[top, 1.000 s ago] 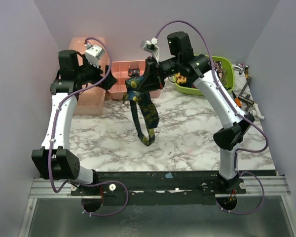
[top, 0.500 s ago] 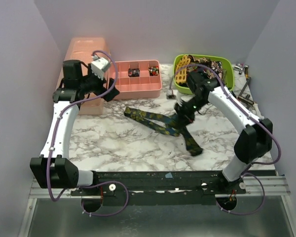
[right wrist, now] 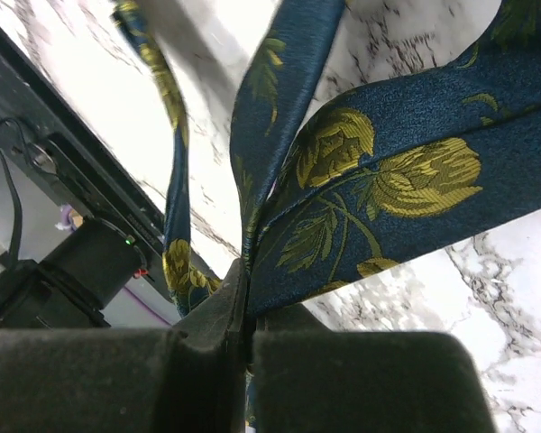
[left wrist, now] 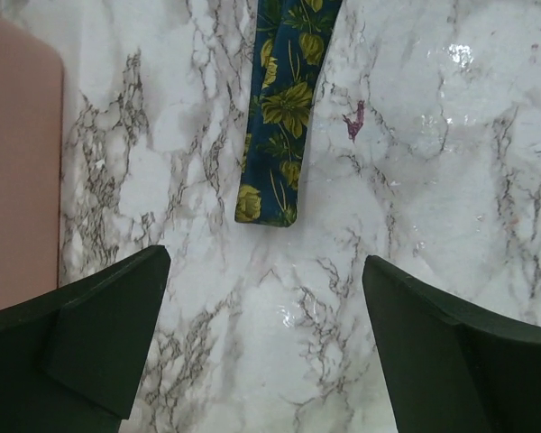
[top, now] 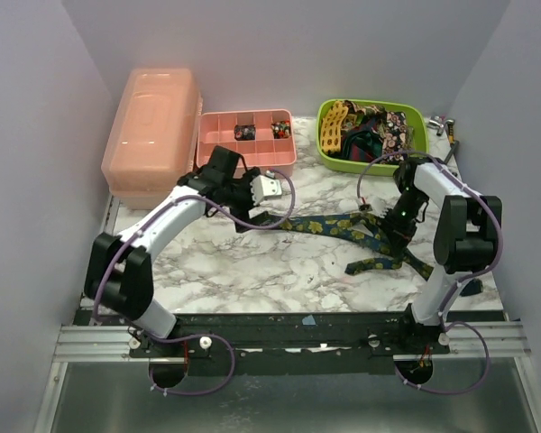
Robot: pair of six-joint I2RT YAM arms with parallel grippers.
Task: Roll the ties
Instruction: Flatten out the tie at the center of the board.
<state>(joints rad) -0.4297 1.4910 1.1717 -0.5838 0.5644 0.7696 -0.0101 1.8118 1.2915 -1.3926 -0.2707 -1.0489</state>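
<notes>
The right claw (right wrist: 243, 338) is clamped shut on a fold of the navy tie (right wrist: 388, 180), the fabric bunching where it enters the pinch. A second ago this claw held the tie dangling in the air; now the tie lies drawn out across the tabletop (top: 252, 262). The left claw (left wrist: 263, 329), spread wide and holding nothing, has swung in from the pink box (top: 149, 126) and hangs just short of the tie's folded middle. Laying-out looks done, so rolling could start there. The other ties (top: 370, 126) sit in the green bin (top: 420, 122).
</notes>
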